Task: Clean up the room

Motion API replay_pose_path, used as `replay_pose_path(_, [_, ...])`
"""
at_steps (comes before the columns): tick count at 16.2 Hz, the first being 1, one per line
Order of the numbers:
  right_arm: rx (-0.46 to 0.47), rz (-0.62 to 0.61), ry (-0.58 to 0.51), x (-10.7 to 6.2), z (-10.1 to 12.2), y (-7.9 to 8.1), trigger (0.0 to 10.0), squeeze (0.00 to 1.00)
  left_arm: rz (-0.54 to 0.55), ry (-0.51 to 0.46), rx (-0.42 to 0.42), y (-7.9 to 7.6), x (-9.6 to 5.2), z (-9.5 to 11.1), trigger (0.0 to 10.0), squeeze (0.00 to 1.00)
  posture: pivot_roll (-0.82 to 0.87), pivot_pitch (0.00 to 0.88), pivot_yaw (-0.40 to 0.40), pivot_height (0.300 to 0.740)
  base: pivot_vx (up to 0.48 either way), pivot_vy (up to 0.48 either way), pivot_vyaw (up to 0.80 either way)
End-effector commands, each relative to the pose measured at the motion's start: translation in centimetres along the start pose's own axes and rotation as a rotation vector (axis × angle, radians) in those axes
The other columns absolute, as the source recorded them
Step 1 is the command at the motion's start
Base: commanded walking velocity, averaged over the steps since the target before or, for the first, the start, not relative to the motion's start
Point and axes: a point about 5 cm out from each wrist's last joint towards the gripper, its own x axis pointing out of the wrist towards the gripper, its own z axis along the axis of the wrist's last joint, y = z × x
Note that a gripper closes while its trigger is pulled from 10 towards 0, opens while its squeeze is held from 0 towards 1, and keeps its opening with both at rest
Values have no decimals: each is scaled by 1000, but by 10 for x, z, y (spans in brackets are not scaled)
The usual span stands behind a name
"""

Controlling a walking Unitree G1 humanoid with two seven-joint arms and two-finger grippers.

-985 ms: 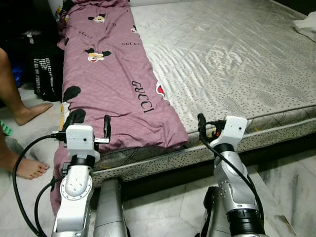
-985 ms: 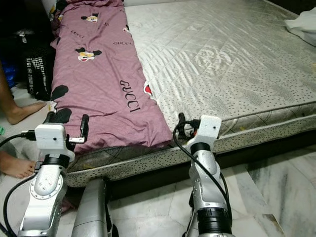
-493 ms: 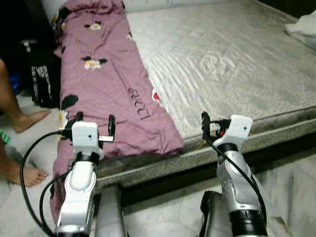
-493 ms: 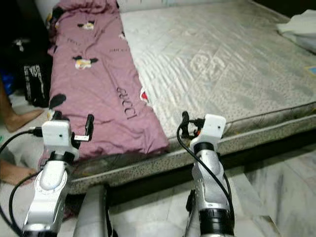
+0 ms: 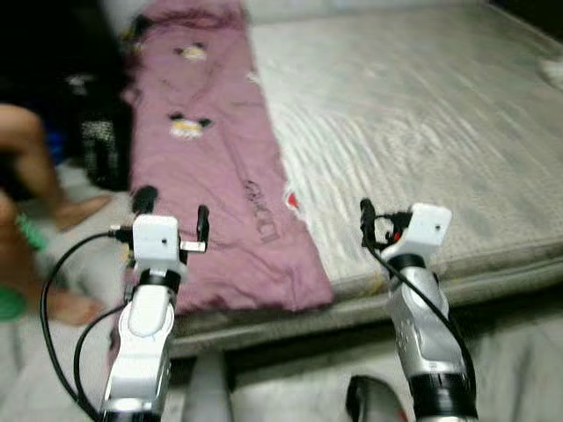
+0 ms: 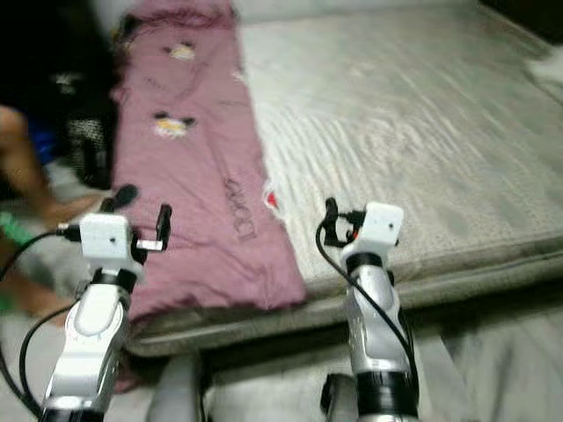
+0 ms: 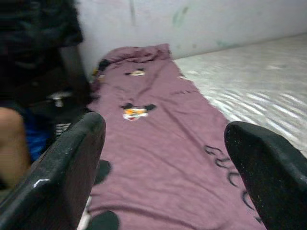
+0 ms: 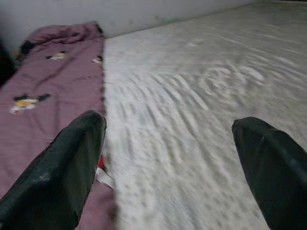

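A mauve blanket (image 5: 220,167) with cartoon-mouse prints and black lettering lies lengthwise along the left side of a bare grey mattress (image 5: 422,114), its near end hanging over the bed's front edge. My left gripper (image 5: 169,227) is raised in front of that near end, open and holding nothing. In the left wrist view its fingers (image 7: 57,167) frame the blanket (image 7: 158,143). My right gripper (image 5: 391,227) is raised before the mattress edge, just right of the blanket, also open and holding nothing. Its fingers (image 8: 67,163) frame the blanket's edge and the mattress (image 8: 192,96).
A person's bare legs (image 5: 35,167) stand on the floor at the left, close to my left arm. A black bag (image 5: 101,149) sits by the bed's left side. Something white (image 5: 554,70) lies at the mattress's far right. The pictures are blurred.
The whole picture has shifted and blurred, so the camera has moved. Both grippers have risen and stay open.
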Motion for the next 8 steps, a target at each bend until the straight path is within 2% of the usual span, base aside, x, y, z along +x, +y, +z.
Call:
replay_pose_path(1, [-5, 0, -3, 1, 2, 0, 10000, 0, 0, 4, 37, 0, 3, 0, 10000, 0, 16, 0, 42, 699, 0, 0, 0])
replay_pose_path(5, [-10, -2, -9, 3, 4, -1, 10000, 0, 10, 33, 63, -2, 6, -2, 10000, 0, 16, 0, 44, 740, 0, 0, 0])
replay_pose_path(8, [-9, 2, -8, 4, 3, 0, 10000, 0, 10, 47, 61, -2, 8, -3, 10000, 0, 21, 0, 43, 740, 0, 0, 0])
